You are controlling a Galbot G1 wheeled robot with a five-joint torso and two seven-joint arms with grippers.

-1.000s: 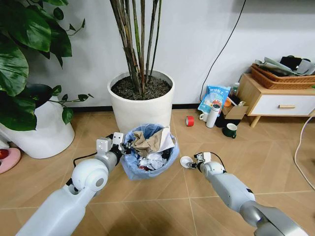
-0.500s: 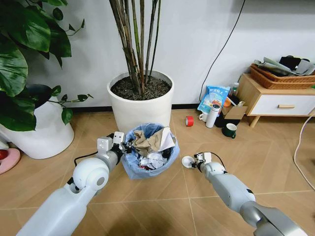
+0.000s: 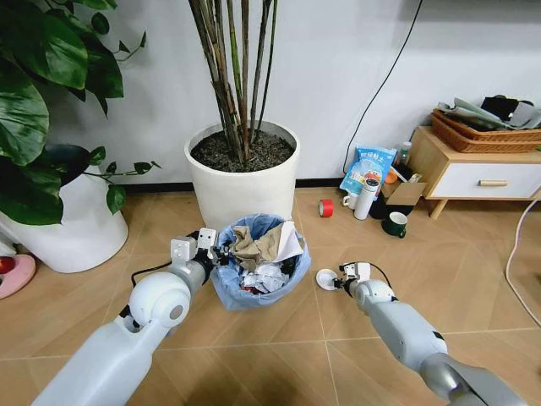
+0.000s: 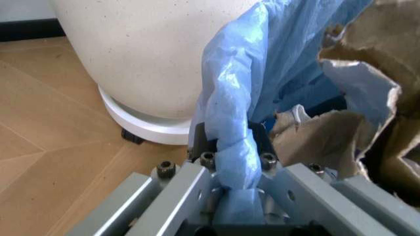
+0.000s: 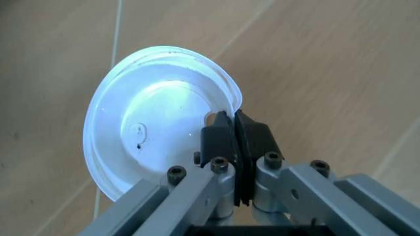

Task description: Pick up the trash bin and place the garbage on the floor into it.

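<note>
The trash bin, small and round with a crinkly light-blue bag, hangs just in front of the big white planter, stuffed with crumpled brown and white paper. My left gripper is shut on its left rim; the left wrist view shows the fingers pinching the blue bag. To the bin's right, my right gripper is shut on the edge of a white round lid. In the right wrist view the lid is clamped between the black fingertips above the wooden floor.
A large white planter with tall stems stands right behind the bin. Another white pot with big leaves is at the left. A red tape roll, mugs, a bottle and a blue snack bag lie by a wooden cabinet at right.
Both arms have shifted slightly rightward: the bin and the held lid have each moved a little right, the lid now clamped, the bin rim still gripped.
</note>
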